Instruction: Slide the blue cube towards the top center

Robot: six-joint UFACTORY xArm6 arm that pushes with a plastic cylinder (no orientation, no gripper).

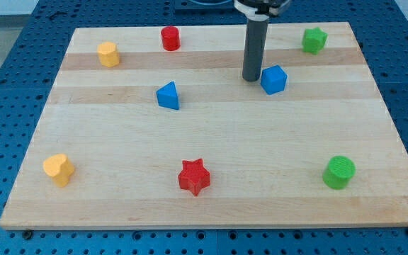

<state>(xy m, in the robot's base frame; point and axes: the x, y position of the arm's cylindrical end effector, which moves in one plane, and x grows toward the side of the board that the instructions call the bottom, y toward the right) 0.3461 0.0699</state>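
The blue cube [274, 79] sits on the wooden board [211, 191] right of centre, in the upper part of the view. My dark rod comes down from the view's top, and my tip [252, 78] rests on the board just left of the blue cube, close to it or touching its left side.
A blue triangular block [168, 95] lies left of centre. A red cylinder [170, 38] and a yellow block [108, 54] are at the top left, a green star [314, 40] at the top right. A yellow heart-like block [59, 170], a red star [194, 176] and a green cylinder [339, 172] lie along the bottom.
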